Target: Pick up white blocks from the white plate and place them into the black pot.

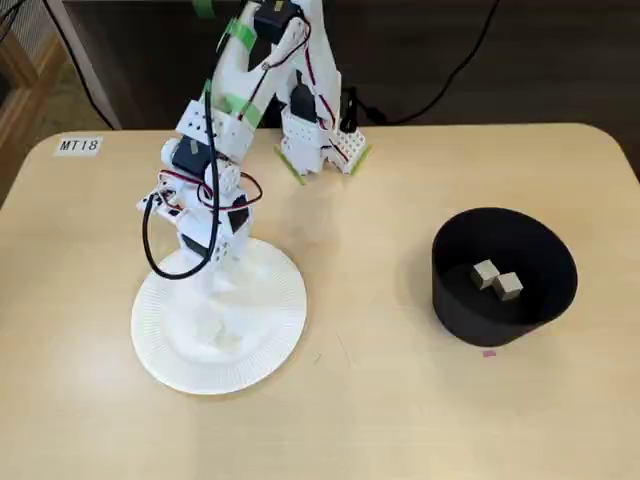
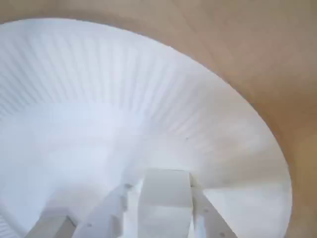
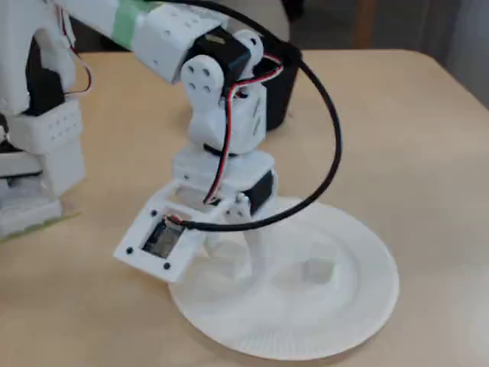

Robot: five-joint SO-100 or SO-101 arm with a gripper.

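Pot holds two blocks; plate one

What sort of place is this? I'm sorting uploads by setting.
Probably a lab or workshop bench rather than a kitchen: a pale wooden table carries a label reading MT18, the white arm is fixed at its far edge, and black cables trail behind.

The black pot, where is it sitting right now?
In a fixed view, the matte black round pot stands on the right side of the light wooden table, well apart from the ribbed white plate at left, with two small beige cubes inside.
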